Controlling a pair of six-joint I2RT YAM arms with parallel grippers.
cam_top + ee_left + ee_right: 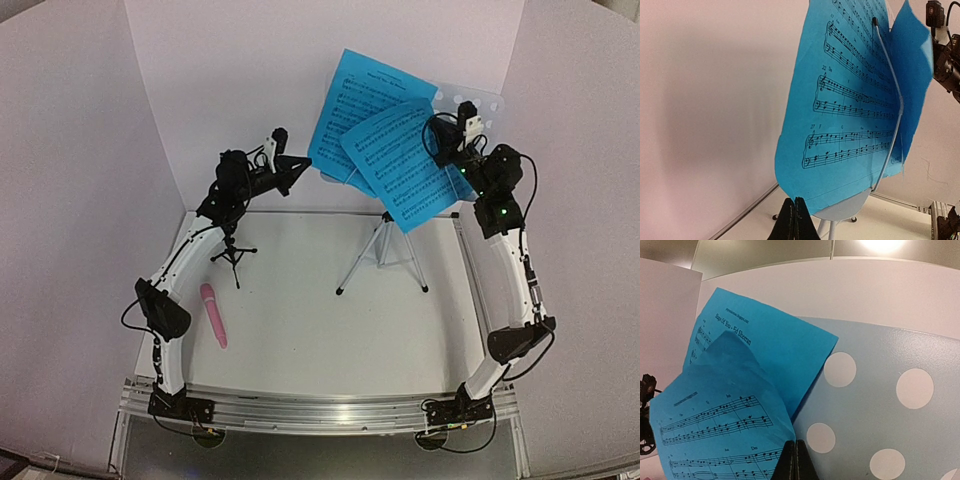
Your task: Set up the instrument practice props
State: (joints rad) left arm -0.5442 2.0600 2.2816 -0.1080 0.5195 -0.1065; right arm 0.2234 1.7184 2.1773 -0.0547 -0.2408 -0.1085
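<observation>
Back on the counter (330, 340), two blue pages (385, 130) sat crooked, overlapping, hiding most of the pale perforated stand (875, 410). Left claw (795, 220) and right claw (796, 460) were both pinched shut at the paper's edges. Pink microphone (214, 315) lay beside the black holder (233, 252).

text | rear blue sheet (782, 352): title "Shape Of You - Ed Sheeran" | front blue sheet (715, 407): chord mark "Dm" | small header print on both: unreadable

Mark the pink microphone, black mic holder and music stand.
pink microphone (213, 316): top view, middle of its body.
black mic holder (232, 250): top view, central stem.
music stand (875, 410): right wrist view, bare perforated panel.
</observation>
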